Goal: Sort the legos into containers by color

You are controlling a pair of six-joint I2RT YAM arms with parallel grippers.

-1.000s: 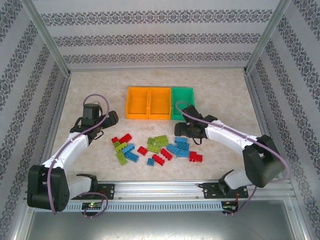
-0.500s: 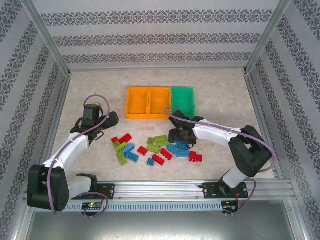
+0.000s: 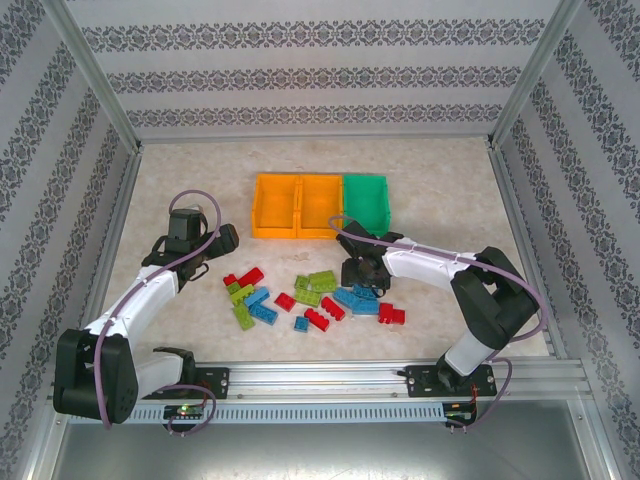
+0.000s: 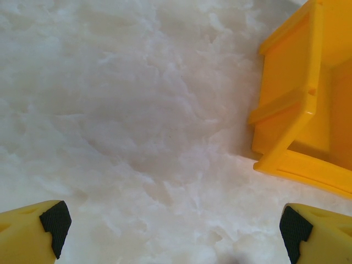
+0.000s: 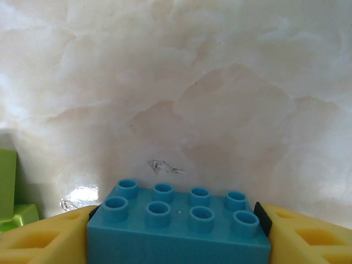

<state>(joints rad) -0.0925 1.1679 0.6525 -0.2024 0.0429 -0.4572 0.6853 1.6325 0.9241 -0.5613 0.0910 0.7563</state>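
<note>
Right end effector (image 5: 177, 217) pinches blue brick (image 5: 179, 231) by short ends, just nearside of green bin (image 3: 366, 203). Brick likely light, stiff, kinda slick; flat end walls look like best hold. Left end effector (image 4: 176, 231) spread, well left of green bin.

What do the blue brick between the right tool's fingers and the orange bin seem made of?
The blue studded brick looks like smooth moulded plastic, faintly glossy on its studs. The orange open-top bin also looks plastic, likely rigid: sharp moulded ribs, even colour.
</note>
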